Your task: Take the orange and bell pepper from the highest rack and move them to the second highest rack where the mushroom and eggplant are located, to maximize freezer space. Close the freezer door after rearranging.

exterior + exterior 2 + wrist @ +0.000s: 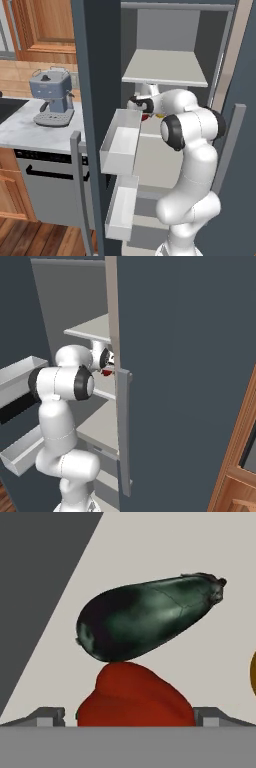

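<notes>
Pale grey shelf (210,662) of the open freezer carries the dark eggplant (147,617), and the red bell pepper (135,697) sits right up against it, between the jaws, which look open around the pepper. If the pepper is moved here, it could nudge the eggplant or roll, since the two appear to touch. Folded at the elbow, the arm reaches forward under the top rack (165,70), gripper (145,116) deep inside, an orange sliver (253,672) at the hand view's edge.

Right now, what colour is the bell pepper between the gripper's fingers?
Red; the bell pepper shows best in the hand view, just below the dark eggplant.
</notes>
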Robot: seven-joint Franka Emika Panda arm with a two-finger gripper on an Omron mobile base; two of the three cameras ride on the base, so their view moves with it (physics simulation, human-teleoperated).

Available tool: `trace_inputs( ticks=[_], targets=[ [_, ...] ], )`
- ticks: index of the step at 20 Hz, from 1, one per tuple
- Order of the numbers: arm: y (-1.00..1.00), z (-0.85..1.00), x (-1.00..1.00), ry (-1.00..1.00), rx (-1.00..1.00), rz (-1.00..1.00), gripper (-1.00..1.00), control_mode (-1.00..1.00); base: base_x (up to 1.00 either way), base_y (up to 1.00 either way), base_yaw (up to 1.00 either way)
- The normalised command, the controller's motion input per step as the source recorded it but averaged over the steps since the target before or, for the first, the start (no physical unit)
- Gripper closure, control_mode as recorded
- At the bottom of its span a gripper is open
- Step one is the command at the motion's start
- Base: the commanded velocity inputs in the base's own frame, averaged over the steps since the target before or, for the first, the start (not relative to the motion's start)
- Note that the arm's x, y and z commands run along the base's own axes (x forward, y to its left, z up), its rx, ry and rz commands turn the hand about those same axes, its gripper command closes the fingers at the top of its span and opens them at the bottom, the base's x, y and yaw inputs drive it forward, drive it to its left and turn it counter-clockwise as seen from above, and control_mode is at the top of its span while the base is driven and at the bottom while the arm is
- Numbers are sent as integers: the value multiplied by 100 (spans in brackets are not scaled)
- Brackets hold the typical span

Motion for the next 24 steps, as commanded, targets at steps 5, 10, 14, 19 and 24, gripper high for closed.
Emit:
trace_inputs(
  ticks=[5,10,14,19,24],
  targets=[
    [0,0,-21,-7,4,0,-100,-100,0,0,0],
    [-3,0,-41,0,0,0,-100,-100,0,0,0],
    [0,4,-47,-2,1,0,-100,-100,0,0,0],
    [0,12,-64,-2,1,0,-100,-100,0,0,0],
    [-2,17,-75,-6,3,0,-100,-100,0,0,0]
  ],
)
